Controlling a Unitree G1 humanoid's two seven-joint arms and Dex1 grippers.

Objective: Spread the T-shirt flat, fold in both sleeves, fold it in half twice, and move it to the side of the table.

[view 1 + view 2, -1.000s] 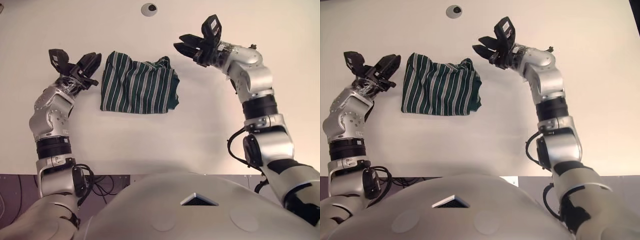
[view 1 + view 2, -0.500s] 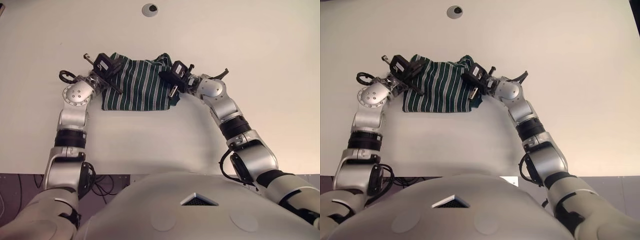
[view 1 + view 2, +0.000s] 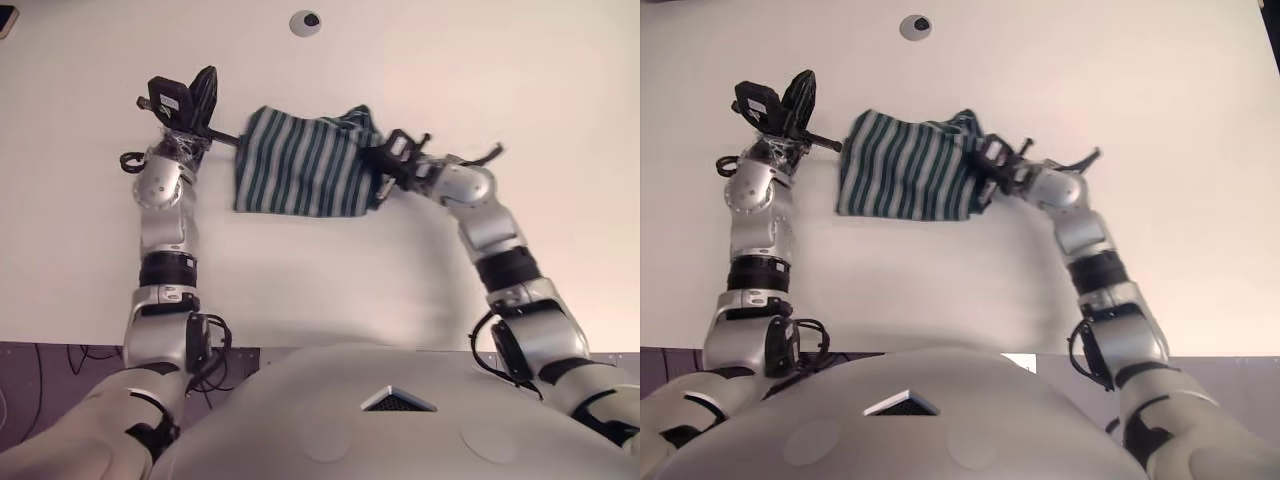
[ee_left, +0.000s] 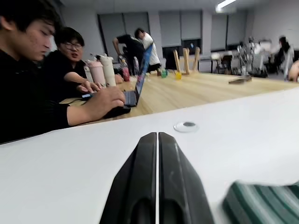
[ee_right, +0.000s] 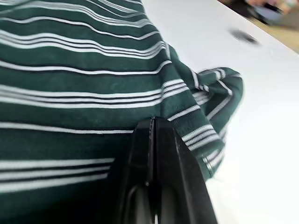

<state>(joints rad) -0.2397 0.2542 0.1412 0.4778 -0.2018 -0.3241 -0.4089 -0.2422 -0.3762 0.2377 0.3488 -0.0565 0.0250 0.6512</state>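
A: Look at your left tool (image 4: 158, 136) first. Its two fingers are pressed tight together, and you hold nothing in them.

B: Your right tool (image 5: 153, 120) is closed too. Its tips sit on a fold of the T-shirt (image 3: 300, 165). The cloth bunches up right there, so it looks like you are pinching it.

A: Your left tool is just beside the far left corner of the T-shirt. Its fingers do not touch the cloth.

B: Your right tool is at the other edge, the right one. It is near the far corner, where the cloth is lumpy.

A: The T-shirt is dark green with thin white stripes. You have it folded into a small block, almost square.

B: It lies on the white table (image 3: 500, 60), out in front of you, between your two arms. Its near edge is straight, and its left part looks flat.

A: Past the T-shirt, on the far side of the table, you can see a small round cap (image 3: 305, 20) set into the top. The fingers of your left tool point about that way.

B: The cap is well apart from the T-shirt, with bare white table between them
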